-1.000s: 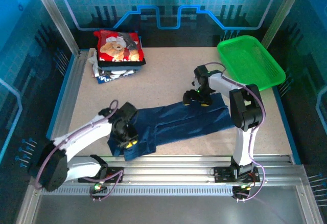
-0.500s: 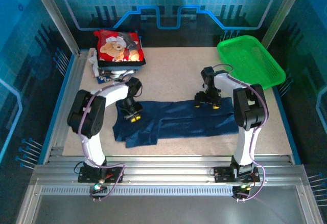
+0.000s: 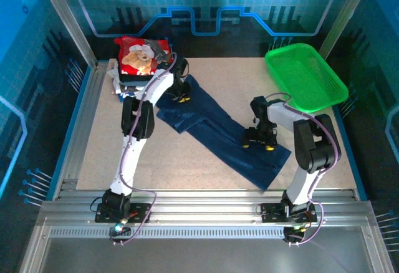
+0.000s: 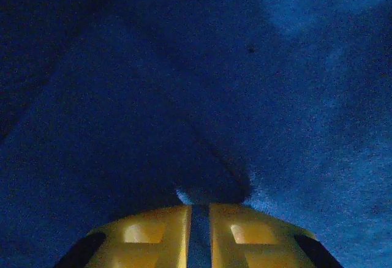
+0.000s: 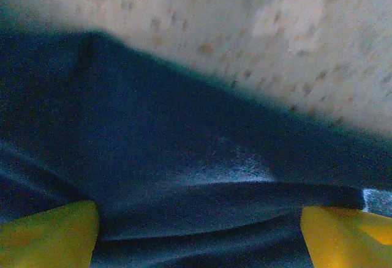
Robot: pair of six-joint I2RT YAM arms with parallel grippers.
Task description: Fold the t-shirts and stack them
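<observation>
A navy t-shirt (image 3: pixel 218 129) lies stretched in a diagonal band from the far left toward the near right of the table. My left gripper (image 3: pixel 181 97) is at its far end, beside the stack, shut on a fold of navy cloth (image 4: pixel 184 96) that runs between the yellow fingers (image 4: pixel 153 231). My right gripper (image 3: pixel 259 143) rests low over the shirt's near-right part, its yellow fingertips (image 5: pixel 55 228) wide apart and open, with a ridge of navy cloth (image 5: pixel 184 145) lying between them. A stack of folded t-shirts, a red teddy-bear one (image 3: pixel 144 58) on top, sits at the far left.
A green mesh basket (image 3: pixel 305 73) stands at the far right corner. Bare speckled tabletop (image 3: pixel 218 80) lies between the stack and the basket, and more along the near left. Metal rails (image 3: pixel 206 201) edge the near side.
My left arm swung from the near left out to the far left beside the stack, dragging the shirt's end with it. The shirt now lies diagonally. My right gripper shifted right and nearer.
</observation>
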